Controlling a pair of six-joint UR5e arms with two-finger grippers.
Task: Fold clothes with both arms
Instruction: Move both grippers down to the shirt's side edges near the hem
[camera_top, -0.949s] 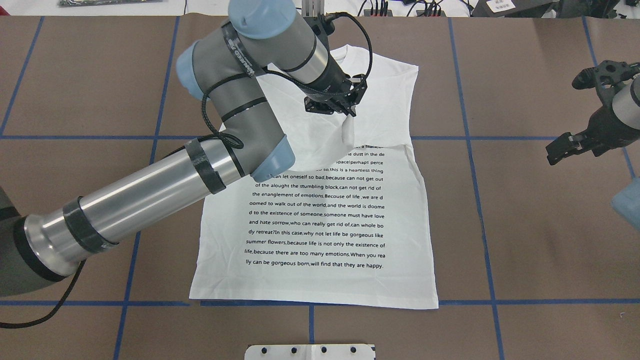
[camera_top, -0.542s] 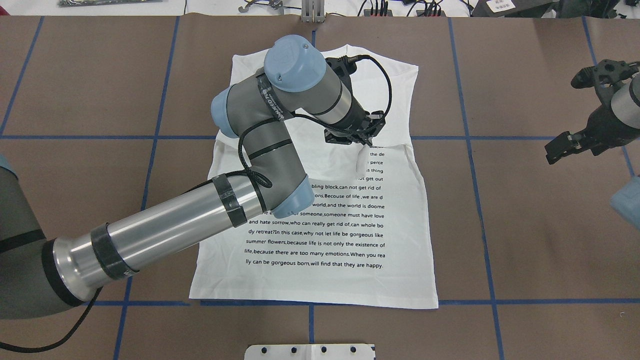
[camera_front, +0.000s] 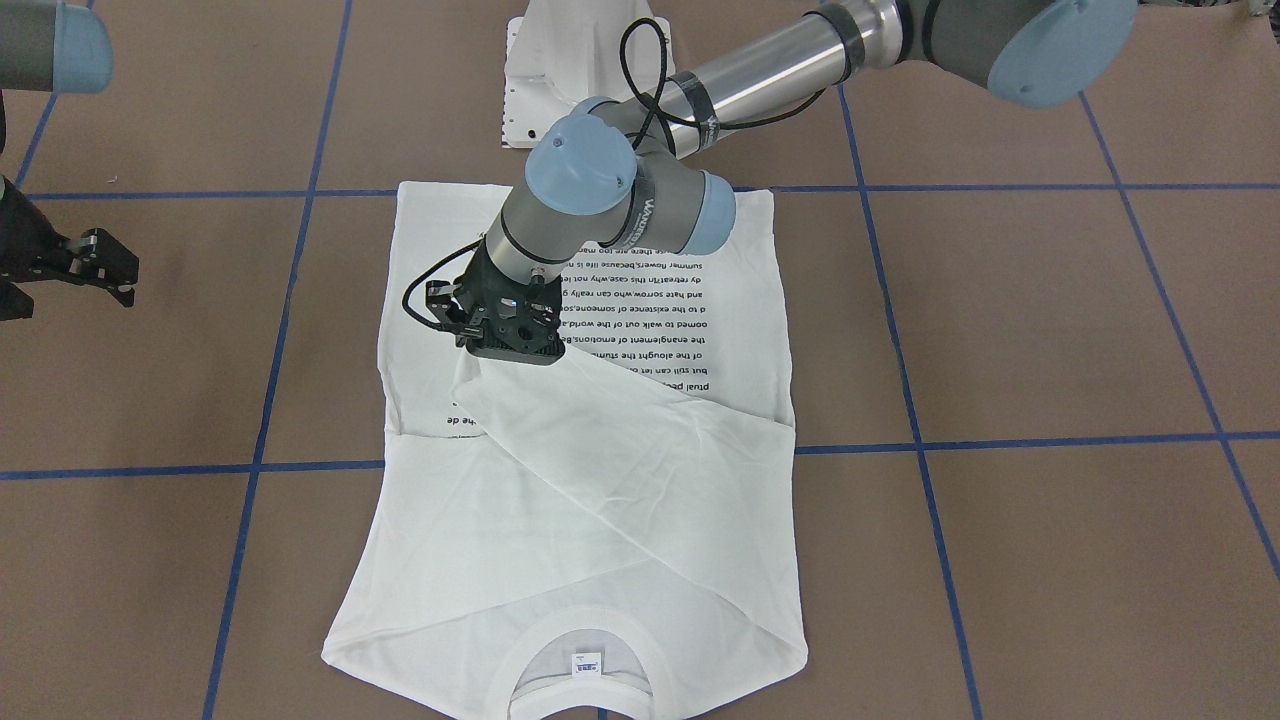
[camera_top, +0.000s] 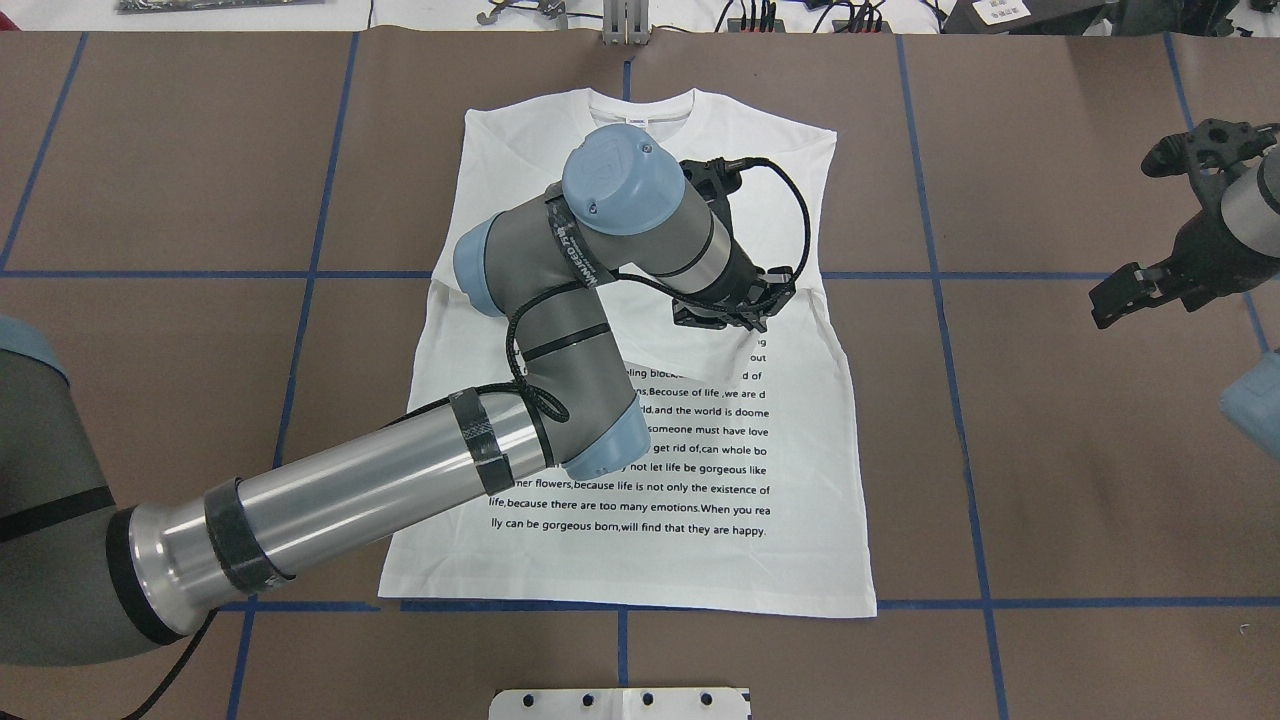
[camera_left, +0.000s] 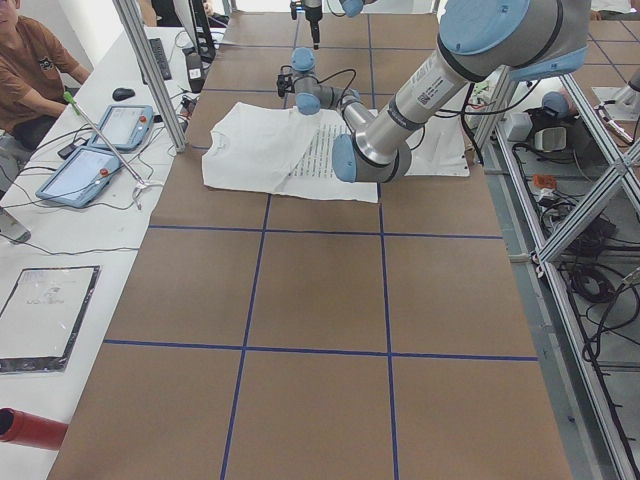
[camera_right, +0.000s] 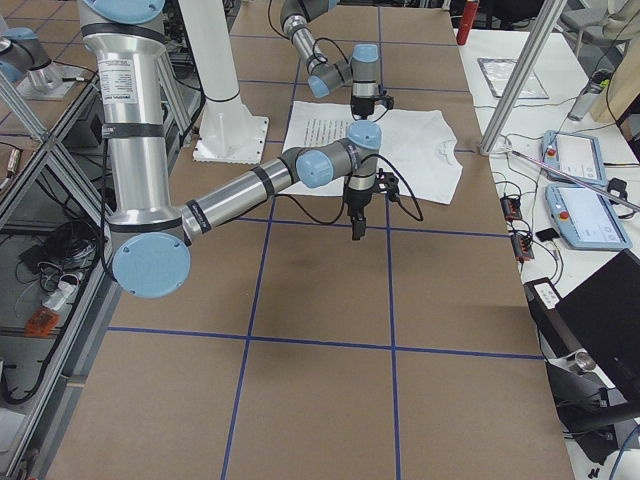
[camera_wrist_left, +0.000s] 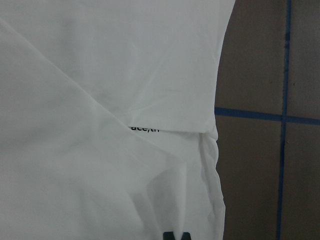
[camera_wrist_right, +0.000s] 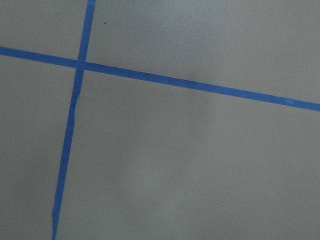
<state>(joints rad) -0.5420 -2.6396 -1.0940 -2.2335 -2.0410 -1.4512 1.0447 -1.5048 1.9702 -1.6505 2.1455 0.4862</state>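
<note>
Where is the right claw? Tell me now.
In the overhead view, the right claw hangs over bare table near the right edge, well clear of the shirt.

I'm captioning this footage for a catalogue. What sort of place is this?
Probably a robotics lab or data-collection cell: the left gripper grips a shirt on a table gridded with blue tape, teach pendants lie beside it, and aluminium framing stands alongside.

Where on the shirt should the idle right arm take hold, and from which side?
Probably the shirt's hem corner on the robot's right, nearest the base: it lies flat, with bare table beside it. The right gripper could approach from that outer side, fingers low, straddling the edge.
</note>
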